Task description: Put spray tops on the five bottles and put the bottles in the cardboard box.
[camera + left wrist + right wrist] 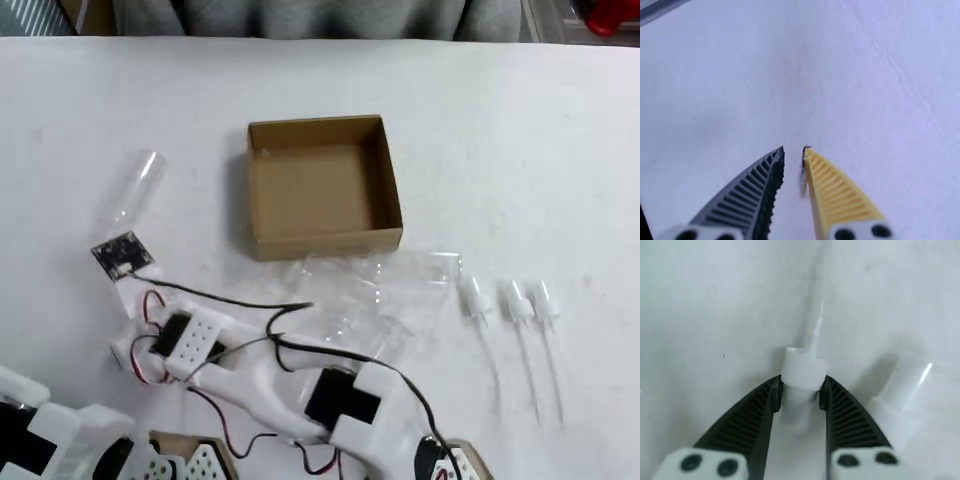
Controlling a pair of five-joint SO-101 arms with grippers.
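The spray top (802, 371) sits pinched by its white collar between the two black fingers of my right claw (800, 389), which is closed snugly on it. Its thin dip tube (816, 322) points away over the white table (540, 130), and another spray top (900, 395) lies just beside one finger. My left claw (793, 150), one finger grey and one yellow, is almost closed, with only a narrow slit between the tips. It grips nothing and hangs low over bare tabletop. From above, the cardboard box (325, 242) stands open-topped mid-table. Several clear bottles (385, 290) lie on their sides just in front of it, and a lone bottle (135, 185) lies well off to its left. Three loose spray tops (515, 300) lie in a row to the right of the bottles, tubes trailing toward the near edge. One of my arms (260, 385) stretches across the near side of the table.
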